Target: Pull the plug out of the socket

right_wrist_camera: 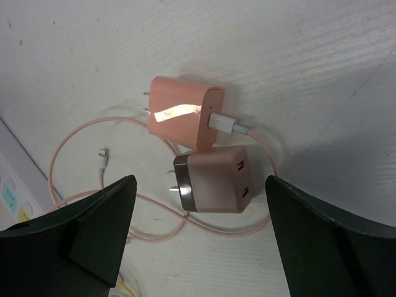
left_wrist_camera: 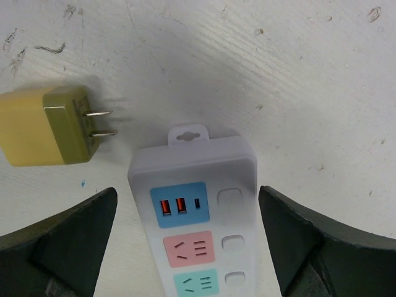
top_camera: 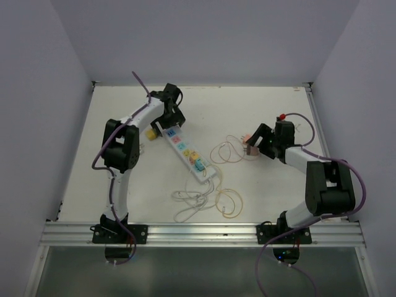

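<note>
From above, the socket (top_camera: 185, 150) lies slantwise on the left half of the white worktop (top_camera: 278, 204), its thin white cord (top_camera: 192, 201) looped toward the near edge. The left gripper (top_camera: 168, 125) hangs over the socket's far end, and a yellow plug (top_camera: 149, 133) lies just beside it. Over on the right, the right gripper (top_camera: 252, 148) sits low over a small pinkish cluster, well apart from the socket.

Left wrist view now: the left gripper (left_wrist_camera: 189, 238) is spread wide, one dark finger (left_wrist_camera: 68, 241) on each side of the socket's (left_wrist_camera: 198, 204) end. The blue face and the pink and green outlet faces below it have nothing plugged in. The yellow plug (left_wrist_camera: 46, 127) lies on its side on the worktop, prongs pointing toward the socket but apart from it.

Right wrist view: the right gripper (right_wrist_camera: 198, 238) is wide apart too, pinching nothing. A brownish-pink two-port plug (right_wrist_camera: 213, 179) lies loose between the fingers, clear of both. A pink plug (right_wrist_camera: 182, 111) touches its top edge, with a white connector and a thin pink cable (right_wrist_camera: 68, 139) curling around. A sliver of the socket (right_wrist_camera: 11, 185) shows at the left edge, well away from both plugs.
</note>
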### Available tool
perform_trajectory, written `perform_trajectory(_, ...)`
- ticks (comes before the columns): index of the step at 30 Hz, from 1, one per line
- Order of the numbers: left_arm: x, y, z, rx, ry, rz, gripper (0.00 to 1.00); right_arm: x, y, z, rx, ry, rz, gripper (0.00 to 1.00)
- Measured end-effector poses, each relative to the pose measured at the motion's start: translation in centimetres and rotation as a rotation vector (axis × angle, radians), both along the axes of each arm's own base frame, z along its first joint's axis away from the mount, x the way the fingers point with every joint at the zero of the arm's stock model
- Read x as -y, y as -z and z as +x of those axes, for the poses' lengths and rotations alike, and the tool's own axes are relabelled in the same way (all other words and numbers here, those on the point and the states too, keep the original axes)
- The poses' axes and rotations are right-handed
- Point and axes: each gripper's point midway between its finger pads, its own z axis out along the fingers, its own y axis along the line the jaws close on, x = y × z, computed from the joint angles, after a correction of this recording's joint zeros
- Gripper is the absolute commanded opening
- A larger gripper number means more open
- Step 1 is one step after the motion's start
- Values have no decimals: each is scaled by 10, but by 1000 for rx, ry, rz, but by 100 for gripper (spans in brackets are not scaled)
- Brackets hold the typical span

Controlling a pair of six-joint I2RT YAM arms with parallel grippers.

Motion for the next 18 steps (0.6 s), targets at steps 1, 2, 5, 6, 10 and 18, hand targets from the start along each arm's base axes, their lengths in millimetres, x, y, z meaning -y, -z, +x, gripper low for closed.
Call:
perform_trajectory(1,-1,0,0,-1,2,1,100,1,-1,-1,-1,-3,-5,92)
perform_trajectory(2,-2,0,0,-3,5,4,100,1,-3,-4,0,-9,-14,94)
perform_trajectory(5,-6,-2,-2,-11,14,11,99,6,-16,-9,18,-12,-45,95)
perform_trajectory(6,-7,-5,-4,-14,19,15,100,7,-23,-10,29,-15,-55,95)
perform_trajectory(10,-14,-33,-12,16,50,27,100,12,-51,-11,86,-21,-93,95)
perform_trajectory(18,-38,-109,-61,172,83,-6,99,12,-85,-20,160,-50,-115,95)
